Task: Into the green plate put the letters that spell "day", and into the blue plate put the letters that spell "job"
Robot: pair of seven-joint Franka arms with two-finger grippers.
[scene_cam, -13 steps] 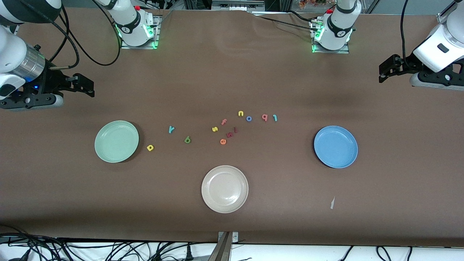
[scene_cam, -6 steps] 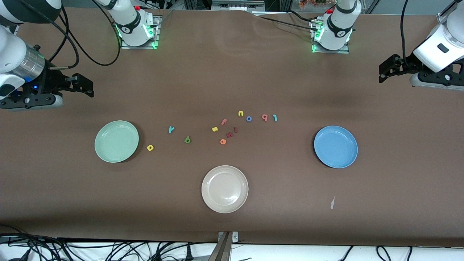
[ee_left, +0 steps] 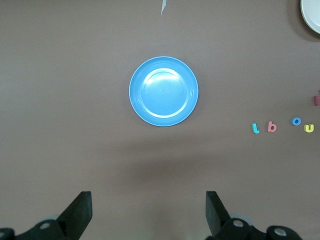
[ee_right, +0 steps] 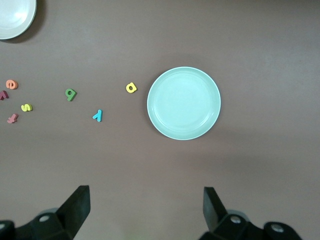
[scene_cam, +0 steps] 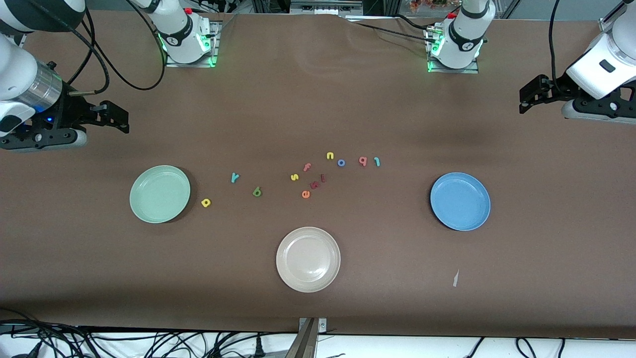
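The green plate (scene_cam: 160, 194) lies empty toward the right arm's end, with the yellow a (scene_cam: 205, 202), olive d (scene_cam: 257, 191) and teal y (scene_cam: 234, 177) on the table beside it. The blue plate (scene_cam: 460, 201) lies empty toward the left arm's end. The blue o (scene_cam: 341, 162), pink b (scene_cam: 362, 161) and teal l (scene_cam: 376, 161) sit in a row mid-table. My right gripper (scene_cam: 117, 118) hangs open high over the table's end by the green plate (ee_right: 183, 103). My left gripper (scene_cam: 525, 98) hangs open over the other end, by the blue plate (ee_left: 163, 91). Neither holds anything.
A beige plate (scene_cam: 308, 259) lies nearest the front camera, mid-table. Other letters cluster in the middle: yellow s (scene_cam: 294, 177), salmon f (scene_cam: 307, 167), yellow n (scene_cam: 330, 155), orange e (scene_cam: 305, 194), two dark red ones (scene_cam: 314, 185). A paper scrap (scene_cam: 455, 278) lies near the blue plate.
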